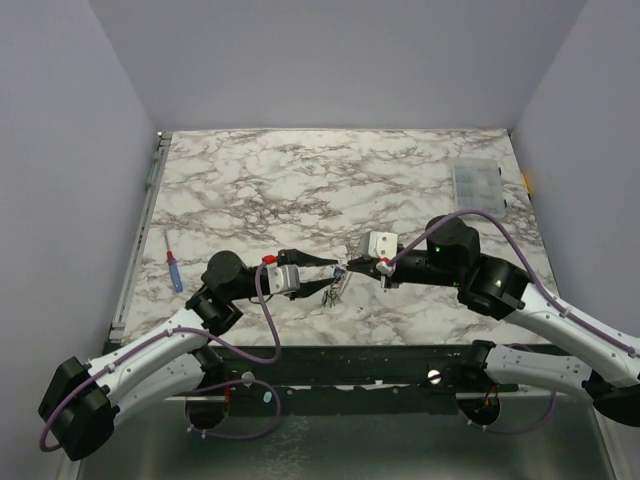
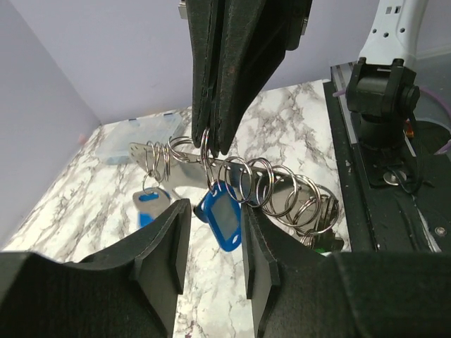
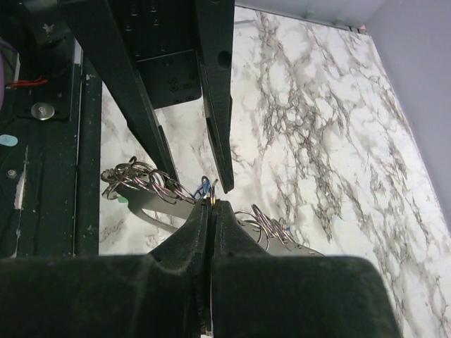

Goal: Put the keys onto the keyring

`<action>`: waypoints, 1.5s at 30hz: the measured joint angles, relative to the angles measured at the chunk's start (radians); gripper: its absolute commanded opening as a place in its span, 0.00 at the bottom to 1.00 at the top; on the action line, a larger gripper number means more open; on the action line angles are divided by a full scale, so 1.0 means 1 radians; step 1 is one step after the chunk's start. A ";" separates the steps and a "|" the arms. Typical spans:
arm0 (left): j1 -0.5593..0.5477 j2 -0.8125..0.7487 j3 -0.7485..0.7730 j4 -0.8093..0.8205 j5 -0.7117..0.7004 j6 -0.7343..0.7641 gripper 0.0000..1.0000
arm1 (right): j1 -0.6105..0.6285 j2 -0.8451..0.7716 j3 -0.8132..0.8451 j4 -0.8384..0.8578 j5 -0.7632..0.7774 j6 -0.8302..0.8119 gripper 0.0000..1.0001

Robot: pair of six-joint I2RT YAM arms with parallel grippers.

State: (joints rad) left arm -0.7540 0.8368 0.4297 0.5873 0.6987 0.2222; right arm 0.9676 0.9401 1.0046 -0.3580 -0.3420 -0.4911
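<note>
The keyring (image 2: pixel 184 173) is a long flat silvery loop, held off the marble table (image 1: pixel 300 190) and strung with several split rings. A blue key (image 2: pixel 225 220) hangs from it near the middle, a second blue key (image 2: pixel 150 204) nearer its far end, and a bit of green (image 2: pixel 323 246) shows at its near end. My right gripper (image 1: pixel 348 266) is shut on the split ring above the middle blue key; that pinch shows in the right wrist view (image 3: pixel 211 205). My left gripper (image 2: pixel 213 229) is open, its fingers either side of that blue key, just below the keyring (image 1: pixel 333 288).
A thin screwdriver (image 1: pixel 173 268) with a red-and-blue handle lies at the left edge. A clear compartment box (image 1: pixel 477 186) stands at the far right. The black base rail (image 1: pixel 400 360) runs along the near edge of the table.
</note>
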 measured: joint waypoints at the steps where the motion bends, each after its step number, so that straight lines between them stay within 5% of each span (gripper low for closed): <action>1: 0.000 0.001 0.000 -0.001 0.000 0.000 0.39 | 0.000 0.000 -0.001 0.002 0.000 0.000 0.01; 23: 0.000 0.004 0.000 -0.003 -0.017 0.016 0.35 | 0.000 0.025 -0.010 0.003 -0.042 0.000 0.01; 32: 0.000 -0.008 0.000 -0.005 -0.024 0.029 0.00 | 0.000 0.029 -0.010 0.001 -0.049 0.000 0.01; 45: 0.000 -0.001 0.000 -0.011 -0.014 0.028 0.00 | -0.001 -0.033 -0.096 0.113 -0.046 0.031 0.01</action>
State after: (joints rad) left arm -0.7544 0.8360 0.4297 0.5758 0.6849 0.2504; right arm 0.9665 0.9070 0.9085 -0.2455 -0.3878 -0.4603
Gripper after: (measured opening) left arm 0.017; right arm 0.017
